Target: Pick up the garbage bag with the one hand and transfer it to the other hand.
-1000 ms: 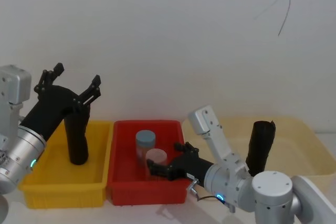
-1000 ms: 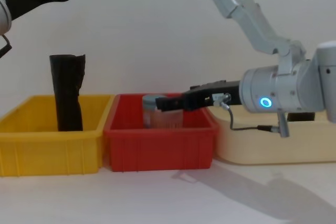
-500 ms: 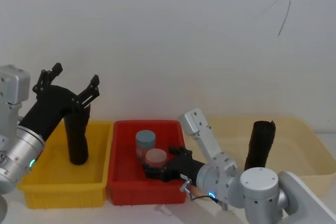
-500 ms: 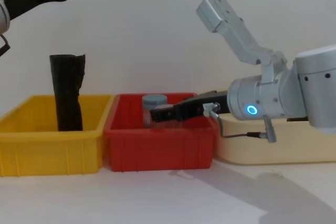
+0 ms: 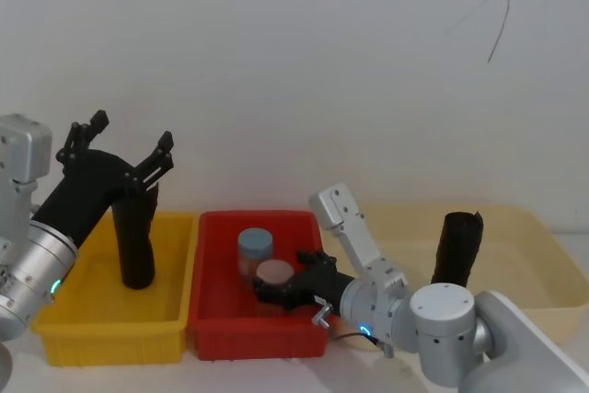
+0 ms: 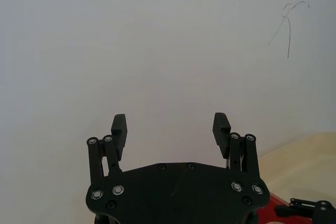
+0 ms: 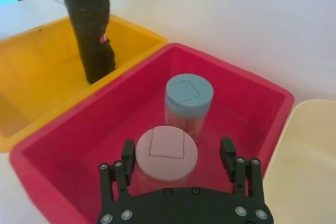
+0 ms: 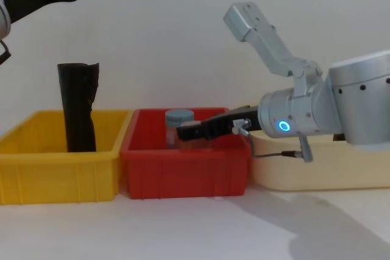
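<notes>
Over the last second the right hand — the blue-lit one — has slid leftward and lower into the red bin, so its spread, released fingers now flank the pink-lidded jar rather than any bag. That reads as a detour: nothing has been picked up yet. The left hand has barely moved; it hangs released, fingers wide, above the garbage bag, which stands upright in the yellow bin, not touching the hand. A second bag stands in the cream tray. Both bags are crinkled matt black plastic in tall, narrow rolls, likely soft and compressible. The bins are smooth, rigid plastic; the blue-lidded jar is a clear cylinder.
</notes>
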